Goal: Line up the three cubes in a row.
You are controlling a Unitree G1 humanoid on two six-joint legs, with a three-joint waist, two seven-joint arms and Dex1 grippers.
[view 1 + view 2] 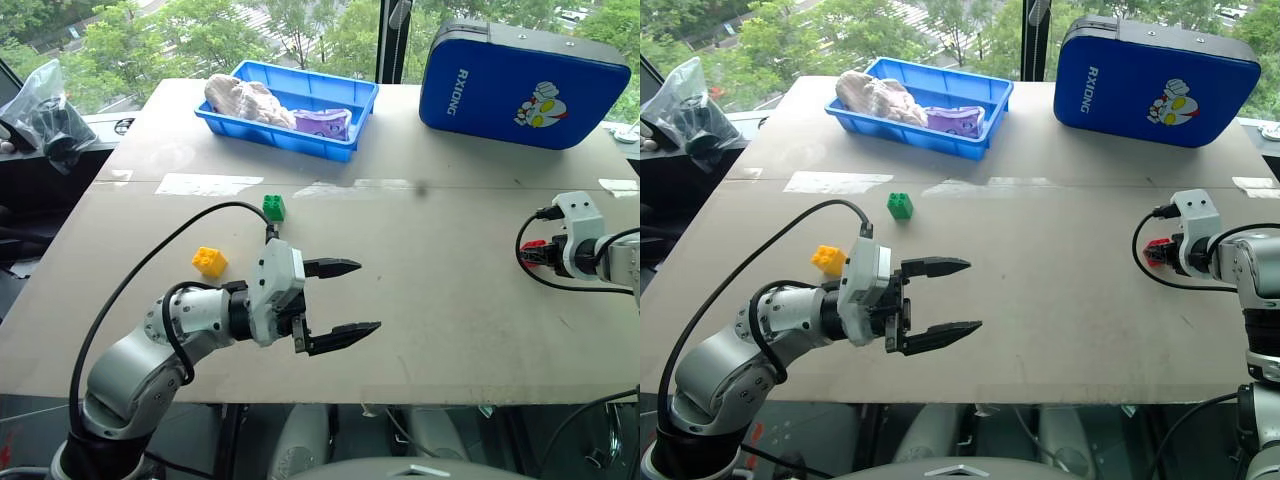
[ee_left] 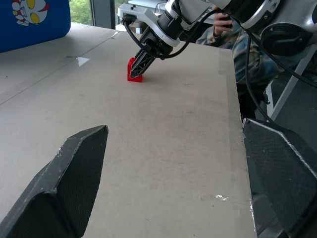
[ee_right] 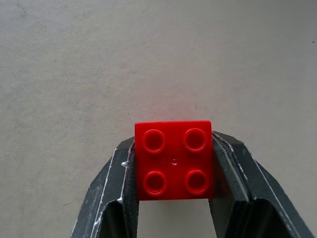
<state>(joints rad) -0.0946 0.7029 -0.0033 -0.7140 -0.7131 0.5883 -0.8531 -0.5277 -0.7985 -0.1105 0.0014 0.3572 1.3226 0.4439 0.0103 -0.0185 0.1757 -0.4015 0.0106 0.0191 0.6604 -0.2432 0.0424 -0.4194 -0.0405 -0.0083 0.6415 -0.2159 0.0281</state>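
Red brick [image 3: 174,160] sits pinched in the right gripper [image 3: 174,171] on the table [image 1: 450,300], while the left gripper [image 1: 345,300] hangs wide open.

red cube [image 3: 174,159] clamped; green [image 1: 274,207], yellow [image 1: 209,261] apart

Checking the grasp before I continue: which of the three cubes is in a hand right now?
The red cube, clamped between the right hand's fingers. The green cube and yellow cube sit free on the table.

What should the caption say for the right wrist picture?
Two black fingers squeeze the red cube on the table.
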